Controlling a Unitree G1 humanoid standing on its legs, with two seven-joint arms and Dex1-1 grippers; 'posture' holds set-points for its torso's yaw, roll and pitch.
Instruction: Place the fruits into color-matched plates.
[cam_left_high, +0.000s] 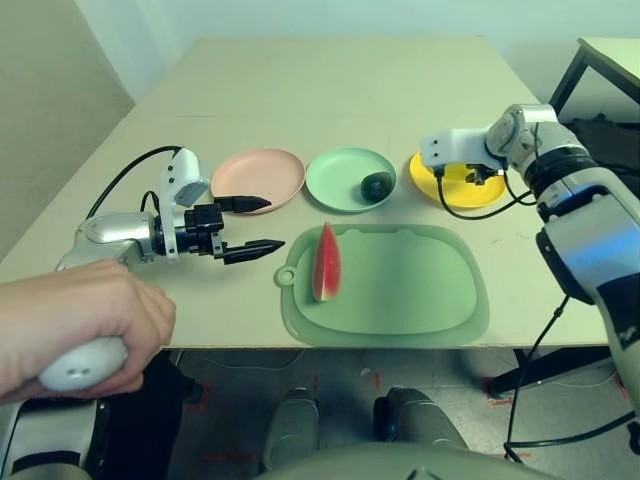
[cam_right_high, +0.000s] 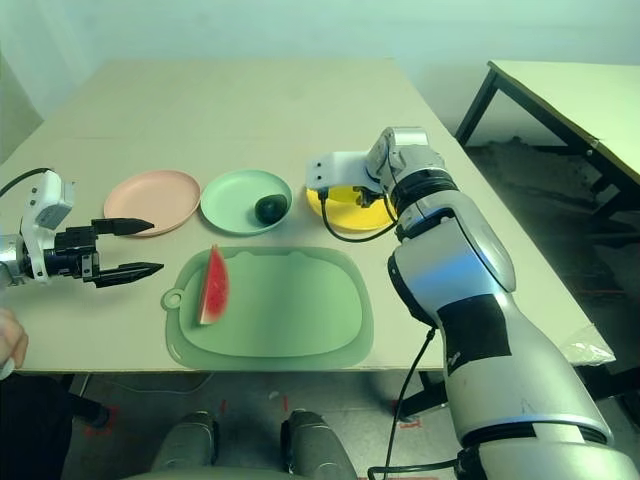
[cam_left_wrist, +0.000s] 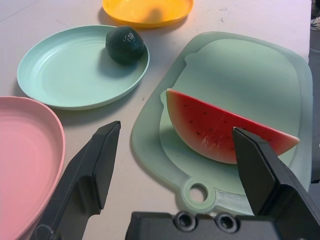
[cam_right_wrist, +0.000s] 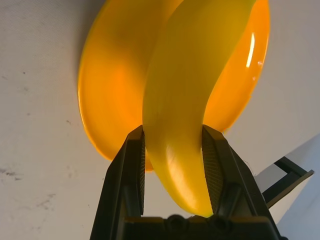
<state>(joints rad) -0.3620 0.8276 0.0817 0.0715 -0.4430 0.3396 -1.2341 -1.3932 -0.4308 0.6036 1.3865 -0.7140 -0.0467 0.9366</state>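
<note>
A red watermelon wedge stands on its rind at the left end of the large green mat. The dark avocado lies in the mint green plate. Left of that plate sits the pink plate, with nothing in it. My left gripper is open, low over the table between the pink plate and the mat, pointing at the watermelon. My right gripper is shut on the yellow banana, hovering just above the yellow plate.
A person's hand grips a white object at the near left edge. A black cable loops from the right wrist beside the yellow plate. A second table stands to the right. The far half of the table is bare.
</note>
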